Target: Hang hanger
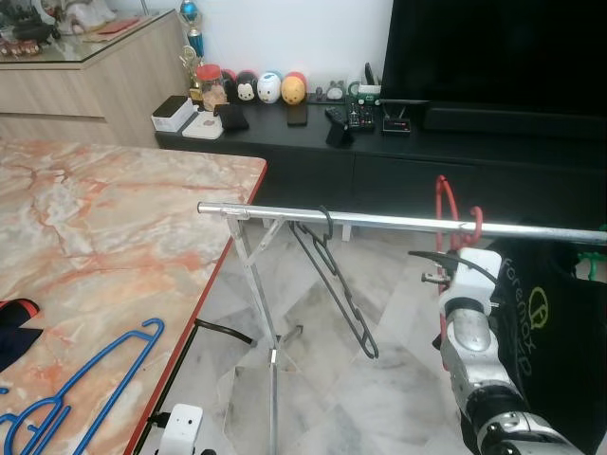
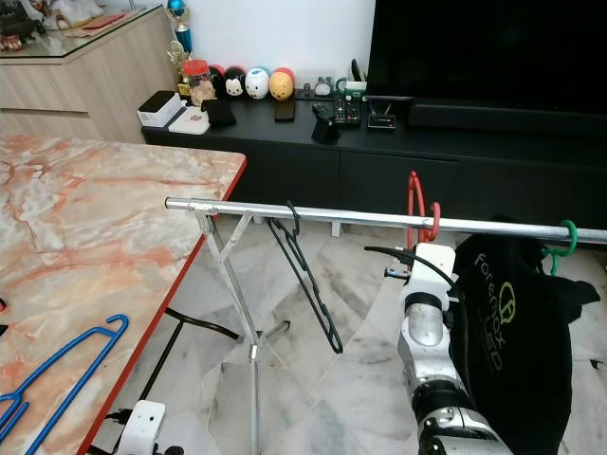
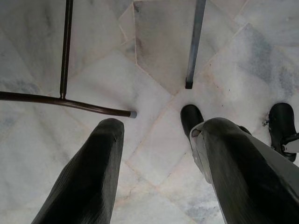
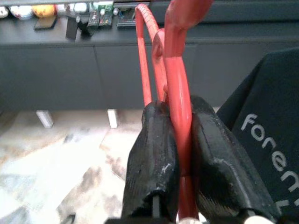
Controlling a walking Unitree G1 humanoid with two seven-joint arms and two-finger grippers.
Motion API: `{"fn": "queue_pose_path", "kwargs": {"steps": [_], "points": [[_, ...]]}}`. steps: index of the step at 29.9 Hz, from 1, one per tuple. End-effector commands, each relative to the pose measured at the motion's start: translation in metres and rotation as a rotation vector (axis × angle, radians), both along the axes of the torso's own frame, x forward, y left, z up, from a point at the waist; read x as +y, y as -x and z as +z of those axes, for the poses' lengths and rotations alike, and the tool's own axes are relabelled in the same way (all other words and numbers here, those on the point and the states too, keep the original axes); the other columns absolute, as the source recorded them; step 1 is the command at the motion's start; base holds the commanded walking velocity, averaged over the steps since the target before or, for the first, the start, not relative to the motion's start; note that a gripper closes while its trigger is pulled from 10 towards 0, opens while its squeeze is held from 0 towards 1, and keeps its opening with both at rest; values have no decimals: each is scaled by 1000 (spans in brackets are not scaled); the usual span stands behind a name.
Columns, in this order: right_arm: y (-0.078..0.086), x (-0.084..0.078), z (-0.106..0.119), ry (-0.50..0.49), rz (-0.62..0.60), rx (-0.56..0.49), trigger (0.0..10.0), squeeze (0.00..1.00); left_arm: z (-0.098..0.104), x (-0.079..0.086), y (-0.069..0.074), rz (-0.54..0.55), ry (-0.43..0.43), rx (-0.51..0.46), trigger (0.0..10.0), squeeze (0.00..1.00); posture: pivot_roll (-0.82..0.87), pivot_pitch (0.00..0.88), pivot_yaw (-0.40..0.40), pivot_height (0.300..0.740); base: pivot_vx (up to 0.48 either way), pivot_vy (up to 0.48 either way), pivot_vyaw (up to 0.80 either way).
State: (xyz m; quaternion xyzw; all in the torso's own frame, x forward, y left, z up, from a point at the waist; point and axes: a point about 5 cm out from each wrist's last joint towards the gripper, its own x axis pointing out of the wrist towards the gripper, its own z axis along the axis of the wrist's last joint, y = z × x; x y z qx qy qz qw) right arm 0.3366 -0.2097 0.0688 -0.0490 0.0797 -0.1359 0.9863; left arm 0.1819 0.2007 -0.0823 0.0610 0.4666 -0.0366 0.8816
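Observation:
A red hanger point(image 1: 444, 201) stands upright at the silver rail point(image 1: 379, 221), its hook point(image 1: 476, 220) curling over the bar. My right gripper point(image 4: 178, 112) is shut on the hanger's red wire point(image 4: 180, 88) just below the rail, with my right arm point(image 1: 471, 322) reaching up from below. A black hanger point(image 1: 334, 280) hangs on the rail further left. My left gripper point(image 3: 159, 154) hangs open over the marble floor, holding nothing.
A black shirt point(image 2: 512, 332) on a green hanger point(image 2: 567, 233) hangs on the rail to the right. The marble table point(image 1: 104, 237) at left carries a blue hanger point(image 1: 100, 389). The rail's folding stand point(image 1: 270, 322) and a black TV cabinet point(image 1: 398, 161) lie ahead.

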Motion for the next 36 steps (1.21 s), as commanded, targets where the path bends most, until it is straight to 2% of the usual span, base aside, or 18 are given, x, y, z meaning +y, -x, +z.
{"fn": "queue_pose_path", "kwargs": {"steps": [1,2,7,12,17,24,25,26,27,28,29,34,36], "points": [[-5,4,4,-16,18,5,10000,0,0,4,1,7,-10,13,10000,0,-34,0,76,740,0,0,0],[-6,4,6,-53,11,-16,10000,0,0,4,1,6,-9,13,10000,0,-32,0,75,740,0,0,0],[-5,3,-1,-54,16,59,10000,0,0,4,1,8,-8,14,10000,0,-32,0,75,740,0,0,0],[-5,4,-2,-84,19,73,10000,0,0,4,1,6,-5,16,10000,0,-31,0,75,740,0,0,0],[0,6,-17,-73,22,179,10000,0,0,4,1,5,-5,16,10000,0,-30,0,75,740,0,0,0],[0,10,-15,-88,34,146,10000,0,0,4,1,7,-6,14,10000,0,-31,0,76,740,0,0,0],[-1,12,-11,-98,39,108,10000,0,0,4,1,7,-6,14,10000,0,-30,0,76,740,0,0,0],[-2,12,-9,-101,41,94,10000,145,0,4,1,6,-6,14,10000,0,-30,0,76,740,0,0,0],[-3,12,-7,-100,42,79,10000,427,0,4,1,6,-6,14,10000,0,-30,0,76,740,0,0,0],[-3,12,-7,-100,42,79,10000,427,0,4,1,6,-6,14,10000,0,-30,0,76,740,0,0,0],[-4,12,-5,-89,45,58,10000,1000,0,4,1,6,-6,14,10000,0,-30,0,76,740,0,0,0],[-4,13,4,2,51,-5,10000,1000,0,4,1,5,-5,14,10000,0,-27,0,76,740,0,0,0],[-4,14,7,0,51,-39,10000,1000,0,4,1,6,-4,15,10000,0,-29,0,77,740,0,0,0]]}}
